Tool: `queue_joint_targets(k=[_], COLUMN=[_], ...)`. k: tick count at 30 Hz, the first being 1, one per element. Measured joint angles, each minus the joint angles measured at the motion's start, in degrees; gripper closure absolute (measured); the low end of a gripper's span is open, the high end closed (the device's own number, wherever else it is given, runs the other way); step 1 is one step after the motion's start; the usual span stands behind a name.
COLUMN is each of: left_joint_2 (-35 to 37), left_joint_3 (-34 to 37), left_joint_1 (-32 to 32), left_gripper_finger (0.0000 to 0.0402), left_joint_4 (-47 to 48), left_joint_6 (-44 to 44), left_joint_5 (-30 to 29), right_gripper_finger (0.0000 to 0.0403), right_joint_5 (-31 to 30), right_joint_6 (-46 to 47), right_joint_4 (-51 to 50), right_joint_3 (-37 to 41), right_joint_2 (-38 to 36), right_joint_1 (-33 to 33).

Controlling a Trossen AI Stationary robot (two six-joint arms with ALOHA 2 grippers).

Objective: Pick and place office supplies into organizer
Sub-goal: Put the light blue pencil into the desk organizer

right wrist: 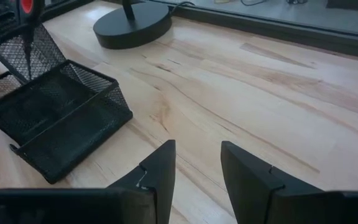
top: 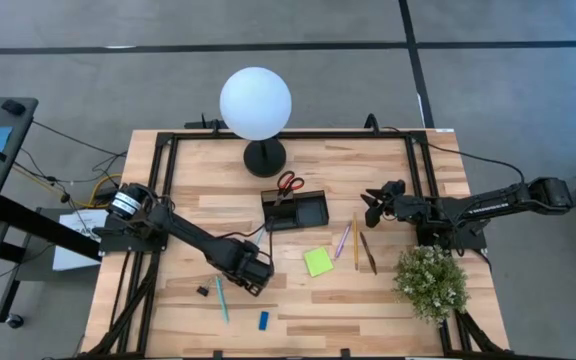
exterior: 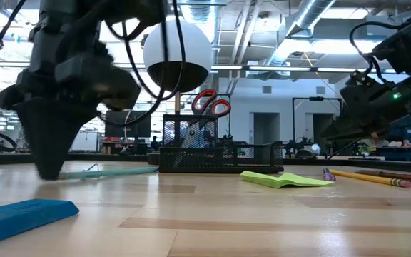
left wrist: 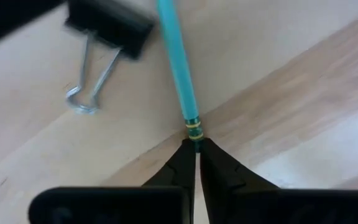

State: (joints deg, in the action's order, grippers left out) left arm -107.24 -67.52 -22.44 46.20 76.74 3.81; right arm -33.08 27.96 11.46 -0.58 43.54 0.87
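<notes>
The light-blue pen (top: pixel 220 298) lies on the table's near left, its long axis running near to far. The left gripper (left wrist: pixel 196 148) is pinched closed at another light-blue pen's near end. The right gripper (right wrist: pixel 197 163) hovers parted, empty, right of the organizer (top: pixel 296 211).

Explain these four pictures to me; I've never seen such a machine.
Two robot arms work at a wooden table. One picture looks down from above, one looks level across the tabletop, and two come from cameras on the arms' wrists. The left pincer is shut on the end of a light-blue pen, beside a black clip. The right pincer hangs open near the black mesh tray, which already holds red scissors. A green notepad, pencils, a blue eraser, a lamp and a plant also sit there.
</notes>
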Motion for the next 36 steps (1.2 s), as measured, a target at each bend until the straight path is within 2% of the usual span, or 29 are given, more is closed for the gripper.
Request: queue_joint_targets(k=[6, 13, 17, 22, 26, 29, 36], left_joint_2=[0.02, 0.09, 0.13, 0.13, 0.13, 0.13, -1.31], left_joint_3=[-6.29, -12.59, -13.69, -13.69, -13.69, -13.67, -13.32], left_joint_1=[-0.07, -0.09, -0.09, -0.24, -0.55, -0.8, -0.85], left_gripper_finger=[0.0401, 0.0399, 0.04, 0.04, 0.0401, 0.0396, 0.0341], left_joint_4=[2.04, 12.37, 16.58, 15.77, 15.61, 14.4, 11.59], left_joint_6=[-5.61, -8.73, -8.55, -5.47, -1.81, 0.21, 1.53], left_joint_5=[-0.13, -0.46, -1.5, -3.79, -6.18, -7.19, -5.72], right_gripper_finger=[0.0285, 0.0299, 0.0301, 0.03, 0.03, 0.03, 0.03], right_joint_5=[4.0, 16.67, 17.95, 33.04, 34.28, 34.27, 34.09], right_joint_6=[-8.09, -21.26, -30.61, -37.32, -47.53, -50.14, -53.77], right_joint_4=[4.52, 19.54, 23.13, 31.44, 34.39, 34.29, 33.56], right_joint_3=[0.0, 0.0, -1.0, -2.64, -4.65, -7.5, -15.2], right_joint_2=[0.01, -0.01, -0.01, 3.16, 8.24, 13.08, 26.91], right_joint_1=[-2.47, -8.21, -9.52, -10.83, -13.34, -14.02, -13.2])
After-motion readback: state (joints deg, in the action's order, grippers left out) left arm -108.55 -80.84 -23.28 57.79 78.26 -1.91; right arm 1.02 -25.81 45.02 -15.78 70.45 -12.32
